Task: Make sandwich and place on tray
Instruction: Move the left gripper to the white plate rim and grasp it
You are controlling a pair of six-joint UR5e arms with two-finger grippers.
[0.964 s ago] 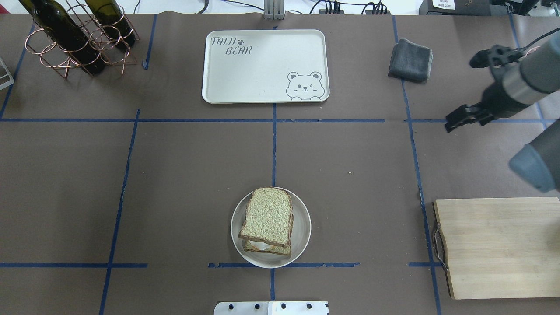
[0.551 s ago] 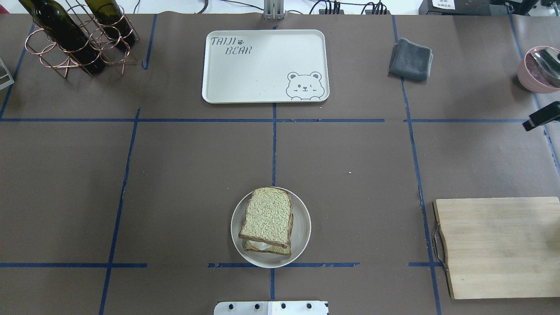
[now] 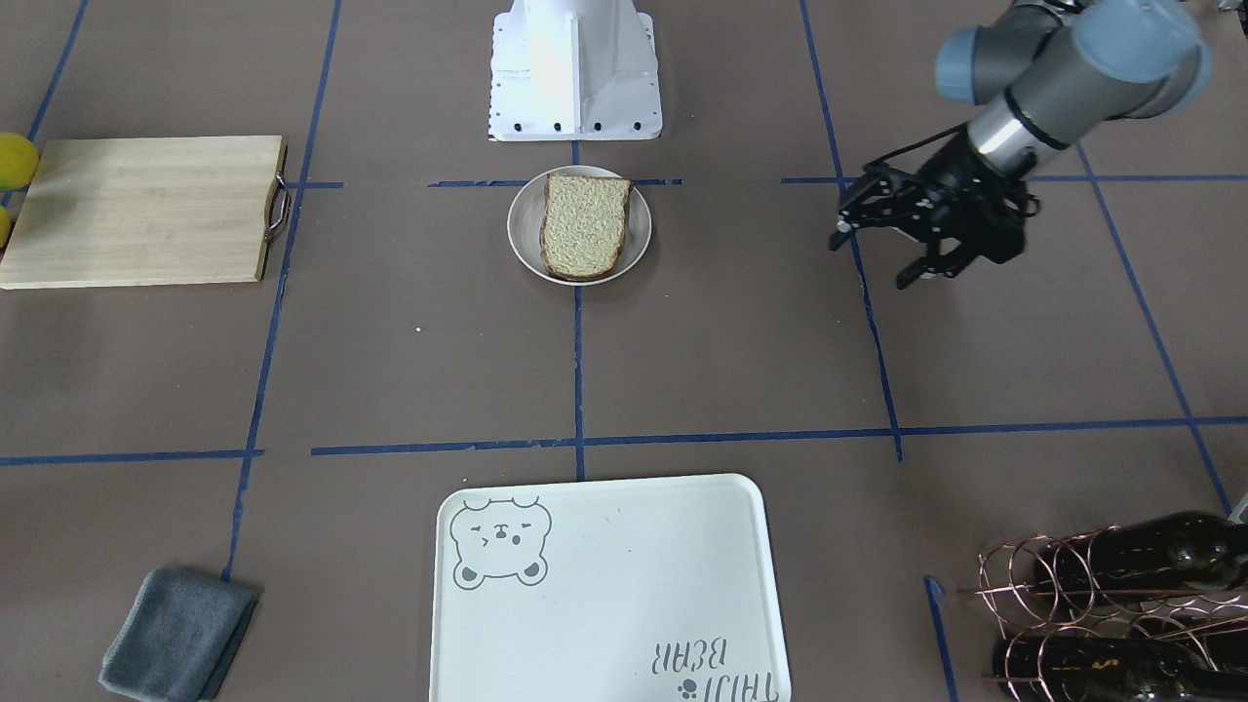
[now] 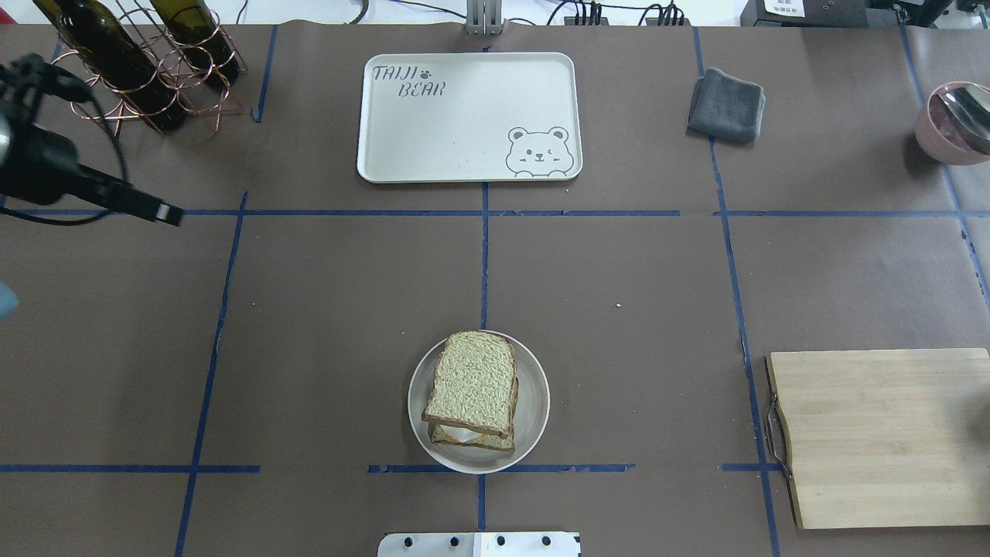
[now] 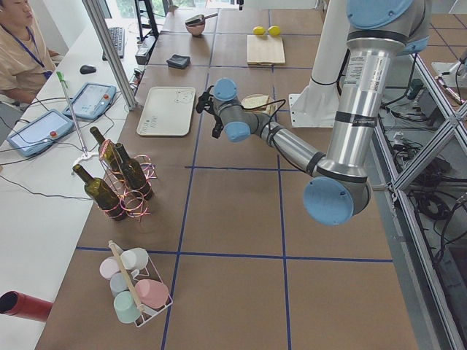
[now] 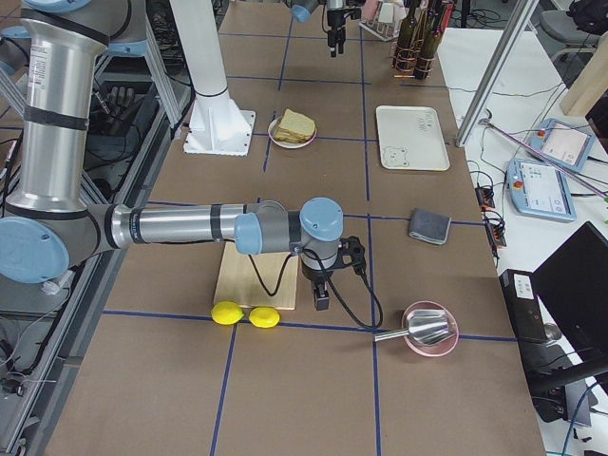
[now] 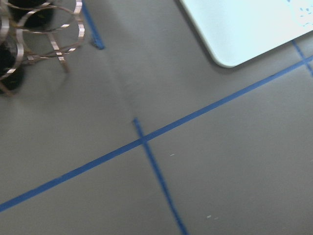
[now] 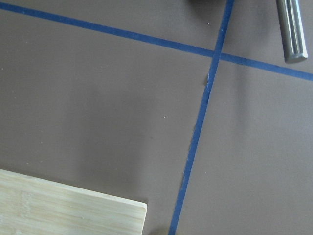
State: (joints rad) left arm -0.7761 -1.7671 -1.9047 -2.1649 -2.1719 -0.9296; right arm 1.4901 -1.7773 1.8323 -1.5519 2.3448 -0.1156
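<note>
The sandwich (image 4: 472, 393) sits stacked on a small round white plate (image 4: 534, 418) near the robot's base: two speckled bread slices with a sliver of white egg (image 4: 464, 437) between them. It also shows in the front-facing view (image 3: 583, 226). The cream tray (image 4: 464, 124) with the bear drawing lies bare at the table's far middle. My left gripper (image 3: 871, 261) is open and empty, hovering above the table well to the sandwich's left (image 4: 158, 210). My right gripper (image 6: 321, 294) shows clearly only in the right side view, beside the cutting board; I cannot tell whether it is open or shut.
A copper rack with wine bottles (image 4: 139, 62) stands far left, close to my left arm. A grey cloth (image 4: 725, 104), a pink bowl with a metal spoon (image 4: 955, 120) and a wooden cutting board (image 4: 882, 437) are on the right. Two lemons (image 6: 242, 313) lie by the board.
My right arm has withdrawn out of the overhead view to the right. My left arm has come into view at the left edge. The sandwich and tray have not moved.
</note>
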